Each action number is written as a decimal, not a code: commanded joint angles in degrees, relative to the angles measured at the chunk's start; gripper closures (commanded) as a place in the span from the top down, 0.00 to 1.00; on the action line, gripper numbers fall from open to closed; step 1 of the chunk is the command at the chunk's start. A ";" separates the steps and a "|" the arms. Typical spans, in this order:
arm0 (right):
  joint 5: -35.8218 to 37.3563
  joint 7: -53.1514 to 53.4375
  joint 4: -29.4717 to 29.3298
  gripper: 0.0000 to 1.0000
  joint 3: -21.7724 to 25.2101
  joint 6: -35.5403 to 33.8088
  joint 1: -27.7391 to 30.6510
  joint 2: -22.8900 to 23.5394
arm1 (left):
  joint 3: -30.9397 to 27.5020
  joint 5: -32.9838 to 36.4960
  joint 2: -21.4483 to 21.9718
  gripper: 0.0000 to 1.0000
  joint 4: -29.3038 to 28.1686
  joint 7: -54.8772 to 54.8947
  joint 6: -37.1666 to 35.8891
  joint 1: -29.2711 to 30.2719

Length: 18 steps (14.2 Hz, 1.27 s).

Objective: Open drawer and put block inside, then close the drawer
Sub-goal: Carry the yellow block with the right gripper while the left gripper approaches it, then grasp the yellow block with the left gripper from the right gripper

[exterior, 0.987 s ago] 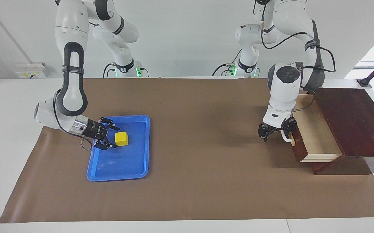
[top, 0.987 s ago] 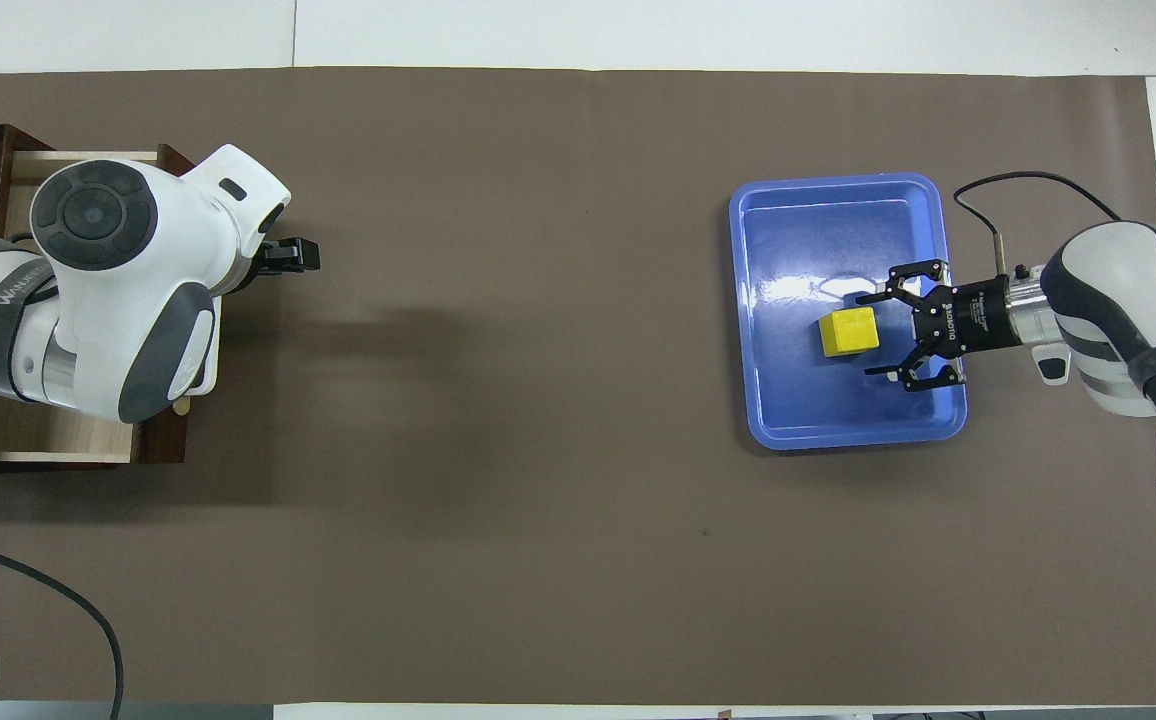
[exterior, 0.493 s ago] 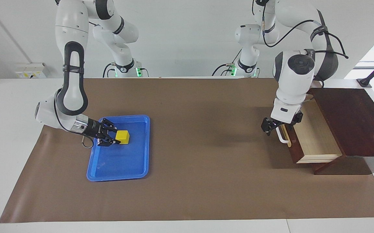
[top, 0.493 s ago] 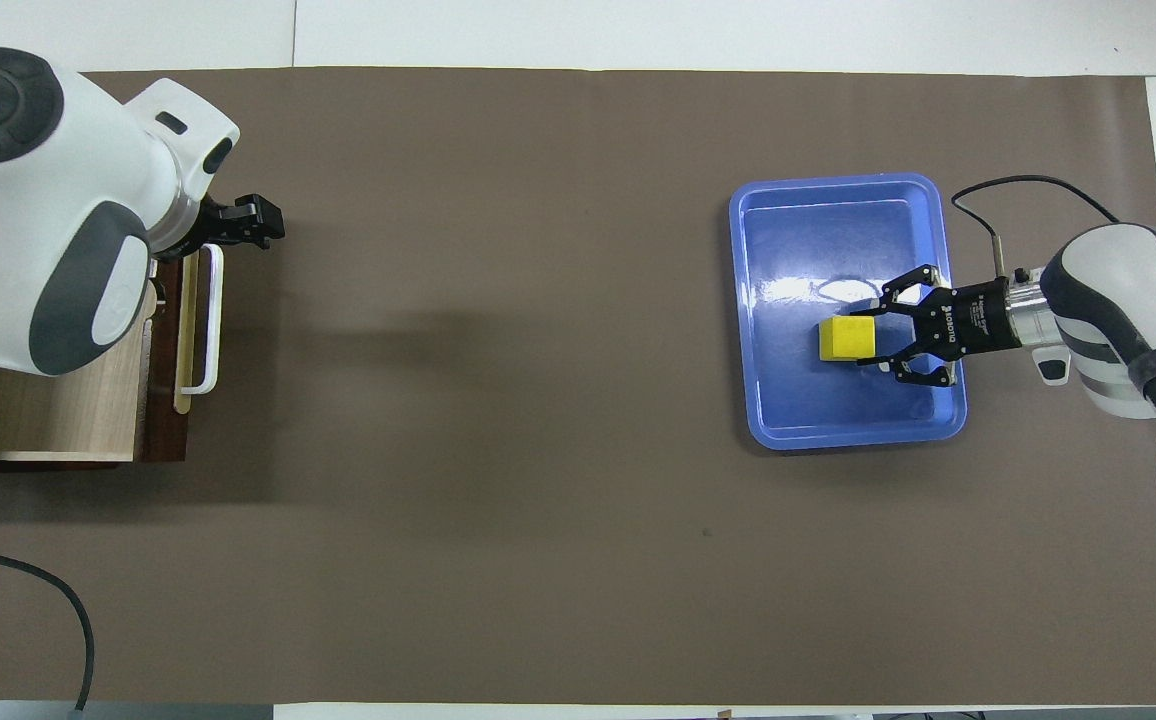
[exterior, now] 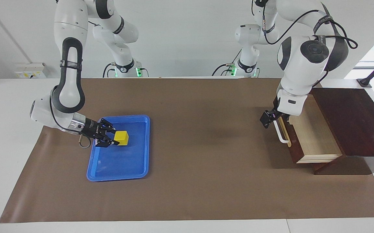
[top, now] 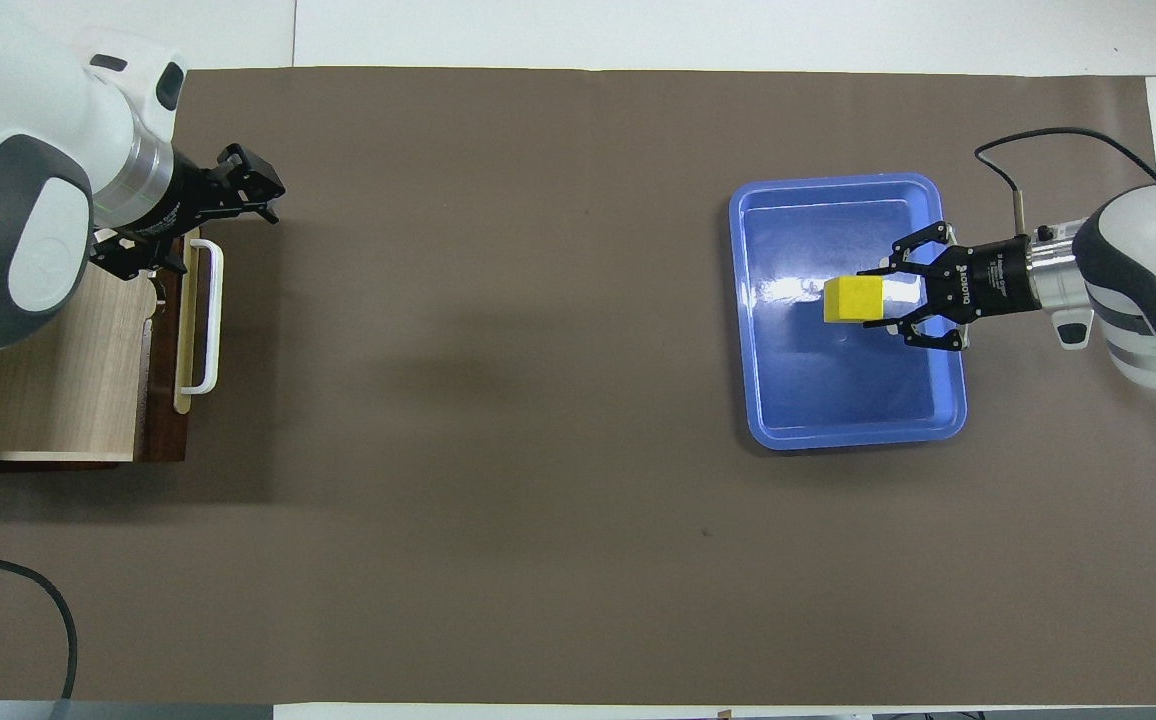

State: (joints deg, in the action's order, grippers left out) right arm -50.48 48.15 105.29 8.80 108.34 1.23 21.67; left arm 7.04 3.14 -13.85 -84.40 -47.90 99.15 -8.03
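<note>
The dark wooden drawer (exterior: 313,137) stands pulled open at the left arm's end of the table, showing its pale interior (top: 58,380) and its white bar handle (exterior: 280,133). My left gripper (exterior: 276,117) is open and empty, raised over the end of the handle (top: 206,315) that is farther from the robots; it also shows in the overhead view (top: 193,222). My right gripper (exterior: 113,137) is shut on the yellow block (exterior: 121,137) and holds it low over the blue tray (exterior: 119,177). The overhead view shows the block (top: 850,300) between this gripper's (top: 883,298) fingers.
The drawer's dark wooden box (exterior: 352,119) sits at the table's edge at the left arm's end. The blue tray (top: 838,180) holds nothing else. A brown mat (exterior: 200,181) covers the table between tray and drawer. A black cable (top: 38,600) lies near the left arm's base.
My right gripper closed on the yellow block and lifted it slightly off the tray. My left gripper rose, drifting toward the handle's end farther from the robots.
</note>
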 commanded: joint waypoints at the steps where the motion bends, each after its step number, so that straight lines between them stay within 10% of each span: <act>1: -0.94 4.39 -4.73 0.00 -0.36 -1.03 -2.28 1.44 | -0.53 -1.55 -1.44 1.00 2.39 -14.11 -0.81 -1.19; 18: -1.29 33.12 -14.32 0.00 -0.36 4.59 -26.27 4.08 | -0.71 -2.26 -4.16 1.00 1.69 -68.98 6.48 -14.46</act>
State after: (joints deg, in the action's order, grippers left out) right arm -50.53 78.64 92.23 8.22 111.44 -23.76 24.95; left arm 7.28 0.94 -15.84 -83.62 -113.13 104.03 -19.92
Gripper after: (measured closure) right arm 0.441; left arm 0.000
